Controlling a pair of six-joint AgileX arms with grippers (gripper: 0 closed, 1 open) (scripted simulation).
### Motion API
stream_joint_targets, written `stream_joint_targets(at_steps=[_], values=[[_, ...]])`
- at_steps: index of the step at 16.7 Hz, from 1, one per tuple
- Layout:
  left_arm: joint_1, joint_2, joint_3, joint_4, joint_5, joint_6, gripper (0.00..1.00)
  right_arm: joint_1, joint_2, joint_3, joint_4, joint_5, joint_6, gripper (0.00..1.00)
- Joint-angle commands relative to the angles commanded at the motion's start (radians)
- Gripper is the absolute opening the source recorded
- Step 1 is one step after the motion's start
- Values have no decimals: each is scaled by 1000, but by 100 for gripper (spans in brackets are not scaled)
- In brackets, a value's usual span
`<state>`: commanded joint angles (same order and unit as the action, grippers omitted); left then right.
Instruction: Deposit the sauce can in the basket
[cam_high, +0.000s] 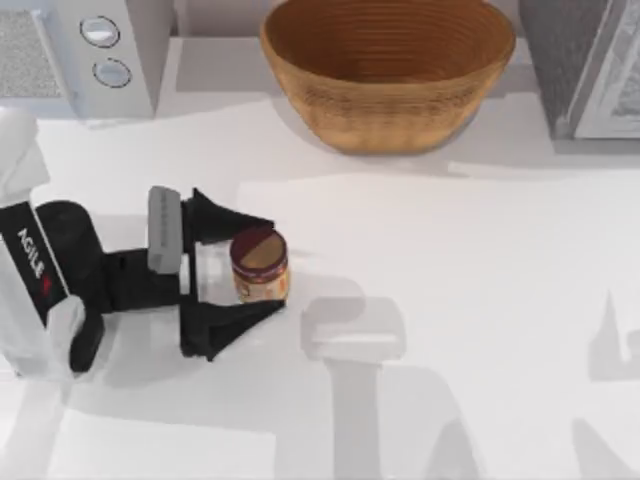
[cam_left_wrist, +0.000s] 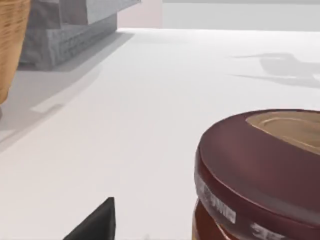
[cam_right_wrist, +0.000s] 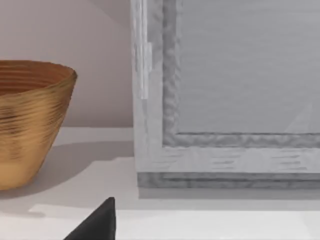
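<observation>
The sauce can (cam_high: 260, 265) stands upright on the white table at the left, maroon with an orange label and a brown-gold top. My left gripper (cam_high: 275, 264) is open and straddles it, one black finger on each side, close to its wall. In the left wrist view the can (cam_left_wrist: 260, 170) looms close, and one fingertip (cam_left_wrist: 97, 222) stays apart from it. The wicker basket (cam_high: 390, 130) sits at the back centre, well beyond the can. It also appears in the right wrist view as the golden basket (cam_right_wrist: 30, 125). One black fingertip (cam_right_wrist: 97, 222) of my right gripper shows there.
A white appliance with two round knobs (cam_high: 100, 50) stands at the back left. A grey cabinet (cam_high: 590, 60) stands at the back right, close before the right wrist camera (cam_right_wrist: 225, 100). Arm shadows fall on the table's front and right.
</observation>
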<state>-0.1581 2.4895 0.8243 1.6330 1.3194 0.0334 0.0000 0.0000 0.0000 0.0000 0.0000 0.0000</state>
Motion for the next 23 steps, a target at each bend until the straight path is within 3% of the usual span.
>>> stream_joint_targets(at_steps=[2,6,19,23], values=[[-40,11,13,3,-40,-4,100,0,0,0,0,0,0,100],[-44,12,14,3,-44,-5,100,0,0,0,0,0,0,100],[-44,12,14,3,-44,-5,2,0,0,0,0,0,0,100],[-44,12,14,3,-44,-5,0,0,0,0,0,0,0,100]])
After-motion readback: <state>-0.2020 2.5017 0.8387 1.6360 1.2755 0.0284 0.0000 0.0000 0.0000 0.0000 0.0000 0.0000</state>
